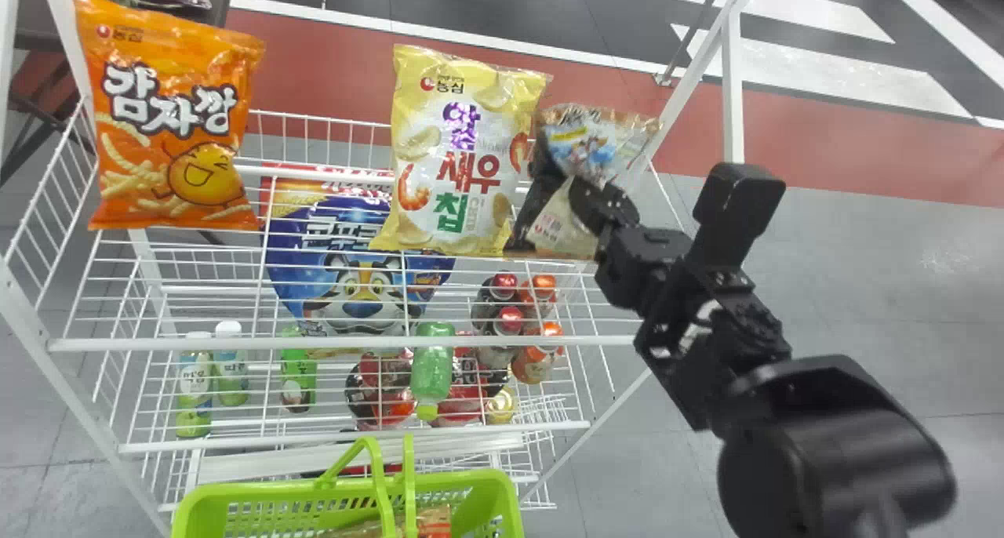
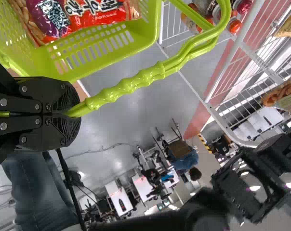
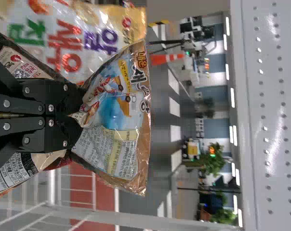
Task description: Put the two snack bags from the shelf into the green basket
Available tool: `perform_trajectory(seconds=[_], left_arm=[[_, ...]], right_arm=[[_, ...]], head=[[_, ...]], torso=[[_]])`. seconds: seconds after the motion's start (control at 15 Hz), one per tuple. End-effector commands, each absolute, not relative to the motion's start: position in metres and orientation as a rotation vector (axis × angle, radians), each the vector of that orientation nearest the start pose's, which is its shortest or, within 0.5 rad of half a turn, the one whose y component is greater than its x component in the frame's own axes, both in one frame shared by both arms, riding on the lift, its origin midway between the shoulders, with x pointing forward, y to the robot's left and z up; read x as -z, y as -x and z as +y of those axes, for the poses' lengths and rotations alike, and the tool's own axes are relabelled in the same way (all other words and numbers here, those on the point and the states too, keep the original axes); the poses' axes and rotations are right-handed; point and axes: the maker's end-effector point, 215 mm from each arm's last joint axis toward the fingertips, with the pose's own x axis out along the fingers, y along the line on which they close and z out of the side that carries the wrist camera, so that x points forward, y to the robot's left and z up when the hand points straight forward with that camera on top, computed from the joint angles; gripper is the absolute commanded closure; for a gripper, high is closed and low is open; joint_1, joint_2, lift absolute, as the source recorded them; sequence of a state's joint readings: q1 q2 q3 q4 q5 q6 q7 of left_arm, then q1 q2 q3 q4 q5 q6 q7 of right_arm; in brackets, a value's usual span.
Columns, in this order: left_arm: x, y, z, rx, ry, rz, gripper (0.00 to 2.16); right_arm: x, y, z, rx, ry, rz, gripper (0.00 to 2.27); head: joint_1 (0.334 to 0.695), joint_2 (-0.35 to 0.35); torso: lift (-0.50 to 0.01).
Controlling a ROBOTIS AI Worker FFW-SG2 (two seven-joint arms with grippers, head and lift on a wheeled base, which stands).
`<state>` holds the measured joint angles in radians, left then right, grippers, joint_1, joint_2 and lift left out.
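A brown-edged snack bag with a blue picture [image 1: 588, 142] hangs bunched in the right gripper [image 1: 582, 197], whose fingers pinch it into folds at the right end of the white wire rack [image 1: 337, 341]; whether it touches the wires is impossible to tell. Just beside it on the upper shelf stands a yellow-and-white chip bag [image 1: 459, 161], with an orange snack bag [image 1: 169, 130] farther left. Below are a blue cereal bag [image 1: 357, 240] and rows of bottles, among them a green one [image 1: 431, 365].

Before the rack and lower sits the green basket [image 1: 274, 489], with a red-and-purple snack bag [image 2: 95, 17] inside. The left gripper [image 2: 68, 113] clamps the basket's handle [image 2: 131, 85], fingers pressed around the green plastic.

The rack stands on smooth gray floor [image 1: 863, 287], backed by a red band [image 1: 823, 150] and black-and-white striping. Deeper in the room are white desks [image 2: 119, 199], an orange cone [image 3: 167, 59] and a leafy green plant [image 3: 210, 166], under strips of light.
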<state>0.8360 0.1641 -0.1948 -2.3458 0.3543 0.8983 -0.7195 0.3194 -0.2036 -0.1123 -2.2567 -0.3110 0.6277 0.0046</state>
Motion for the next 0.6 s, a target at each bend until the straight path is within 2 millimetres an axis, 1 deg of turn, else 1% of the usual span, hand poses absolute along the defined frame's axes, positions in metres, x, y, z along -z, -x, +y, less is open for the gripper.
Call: perform_trajectory(seconds=[0.0, 0.13, 0.2, 0.27, 0.33, 0.4, 0.47, 0.53], left_arm=[[0.426, -0.137, -0.032, 1.045, 0.613, 0.891, 1.69], [0.427, -0.137, -0.031, 1.044, 0.612, 0.891, 1.69], [0.427, -0.137, -0.031, 1.044, 0.612, 0.891, 1.69], [0.428, -0.137, -0.031, 1.043, 0.612, 0.893, 1.69], [0.428, -0.137, -0.031, 1.043, 0.613, 0.894, 1.69], [0.428, -0.137, -0.031, 1.044, 0.614, 0.894, 1.69], [0.428, -0.137, -0.031, 1.043, 0.613, 0.894, 1.69], [0.428, -0.137, -0.031, 1.044, 0.614, 0.894, 1.69]], right_arm=[[0.328, -0.444, -0.251, -0.113, -0.051, 0.373, 2.24], [0.351, -0.405, -0.245, -0.152, -0.069, 0.512, 2.24], [0.361, -0.388, -0.242, -0.191, -0.126, 0.572, 2.24], [0.378, -0.365, -0.241, -0.213, -0.148, 0.667, 2.24], [0.382, -0.353, -0.242, -0.212, -0.144, 0.701, 2.24], [0.396, -0.324, -0.240, -0.226, -0.140, 0.790, 2.24], [0.406, -0.300, -0.237, -0.238, -0.139, 0.869, 2.24], [0.423, -0.263, -0.233, -0.256, -0.142, 0.996, 2.24]], head=[[0.695, -0.350], [0.695, -0.350], [0.695, -0.350], [0.695, -0.350], [0.695, -0.350], [0.695, -0.350], [0.695, -0.350], [0.695, -0.350]], torso=[[-0.011], [-0.011], [-0.011], [-0.011], [-0.011], [-0.011], [-0.011], [-0.011]])
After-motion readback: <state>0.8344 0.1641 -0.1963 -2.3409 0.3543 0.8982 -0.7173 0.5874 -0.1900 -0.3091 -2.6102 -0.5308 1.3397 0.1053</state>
